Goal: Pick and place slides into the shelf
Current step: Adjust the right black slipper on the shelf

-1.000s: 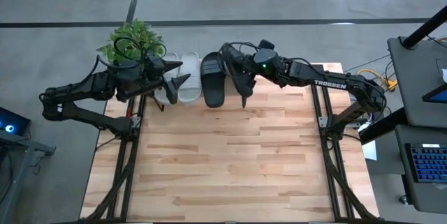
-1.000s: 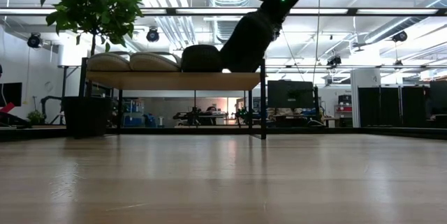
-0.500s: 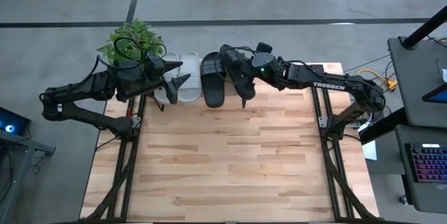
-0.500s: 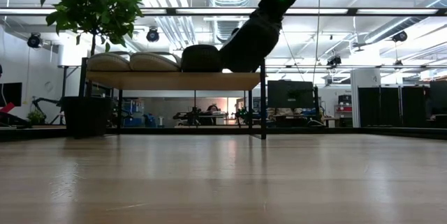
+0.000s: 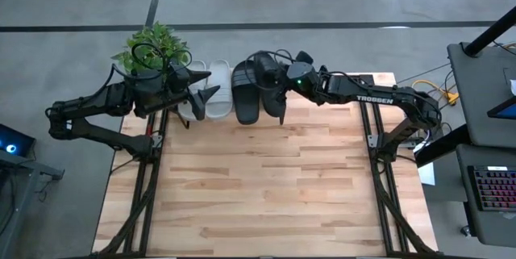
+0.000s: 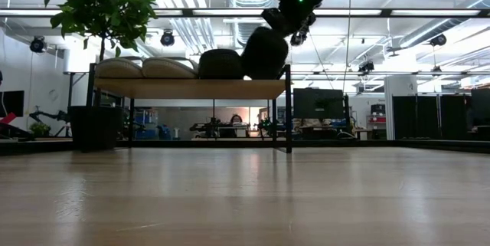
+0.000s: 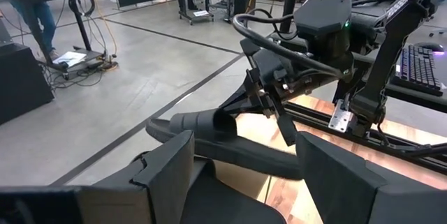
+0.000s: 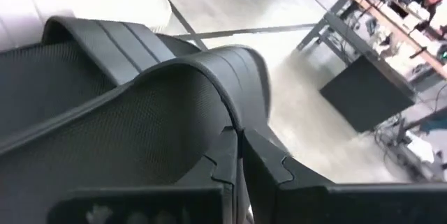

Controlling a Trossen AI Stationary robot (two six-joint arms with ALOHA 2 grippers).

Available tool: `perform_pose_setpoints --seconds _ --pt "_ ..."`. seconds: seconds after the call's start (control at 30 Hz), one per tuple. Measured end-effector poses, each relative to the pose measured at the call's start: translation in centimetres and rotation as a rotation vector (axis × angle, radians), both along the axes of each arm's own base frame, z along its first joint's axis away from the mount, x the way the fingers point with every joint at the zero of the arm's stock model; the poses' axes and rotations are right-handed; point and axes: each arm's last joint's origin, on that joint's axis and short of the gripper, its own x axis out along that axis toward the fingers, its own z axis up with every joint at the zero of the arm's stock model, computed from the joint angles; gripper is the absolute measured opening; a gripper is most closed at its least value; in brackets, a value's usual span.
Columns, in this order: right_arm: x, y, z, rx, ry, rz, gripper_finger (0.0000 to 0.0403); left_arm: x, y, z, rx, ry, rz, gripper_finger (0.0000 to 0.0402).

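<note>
High view: at the far edge of the worktop (image 5: 266, 186), two light grey slides (image 5: 208, 89) and one black slide (image 5: 246, 91) lie side by side beside a potted plant (image 5: 153, 48), while the right gripper (image 5: 278, 89) holds the second black slide (image 5: 274, 98) just beside the first and the left gripper (image 5: 201, 91) waits with fingers spread at the grey pair. Low view: the shelf (image 6: 191, 88) carries three slides on its top board, the fourth hanging tilted at its right end. Right wrist view: the fingers (image 8: 227, 161) are pinched closed on that slide's strap.
</note>
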Motion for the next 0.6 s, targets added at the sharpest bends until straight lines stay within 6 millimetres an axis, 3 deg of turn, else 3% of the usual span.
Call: perform_pose_setpoints --seconds 0.6 --pt "-0.4 0.2 -1.3 0.031 0.052 -0.067 0.0008 0.0 0.0 0.0 -0.003 0.0 -0.014 0.0238"
